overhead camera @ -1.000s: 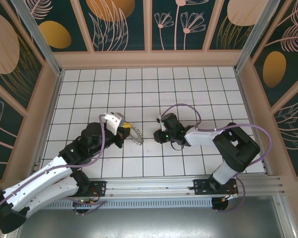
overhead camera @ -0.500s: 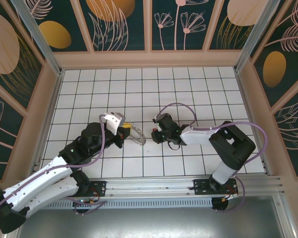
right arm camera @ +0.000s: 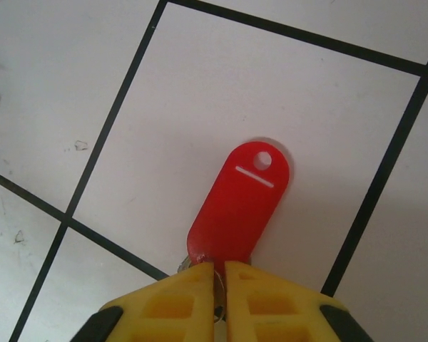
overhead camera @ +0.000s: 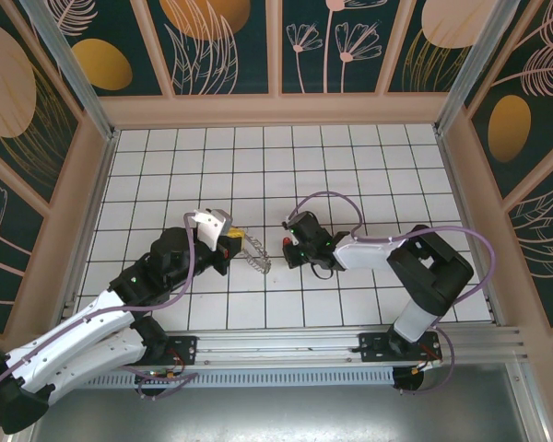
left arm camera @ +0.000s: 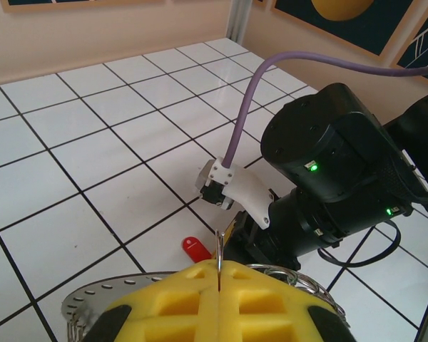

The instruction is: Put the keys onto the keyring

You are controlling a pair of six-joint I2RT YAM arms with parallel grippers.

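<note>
The key [right arm camera: 241,201] has a flat red head with a small hole and lies on a white tile. My right gripper [right arm camera: 220,276] is shut on its grey metal end, which is mostly hidden between the yellow fingers. In the top view the key [overhead camera: 287,242] shows as a red spot at the right gripper [overhead camera: 292,250]. Just left of it the grey toothed keyring [overhead camera: 256,255] juts from my left gripper [overhead camera: 232,243]. In the left wrist view the left gripper [left arm camera: 220,274] is shut on the keyring's thin edge [left arm camera: 220,247]. The red key head [left arm camera: 197,248] lies just beyond it.
White tiled floor [overhead camera: 350,175] with black grid lines, walled by beige rails and patterned panels [overhead camera: 226,41]. The right arm's black wrist [left arm camera: 335,178] and purple cable [left arm camera: 271,78] stand close in front of the left gripper. Open tiles lie toward the back.
My right gripper slid left toward the keyring and closed its fingers on the key. The left gripper kept its hold on the keyring and stayed in place.
</note>
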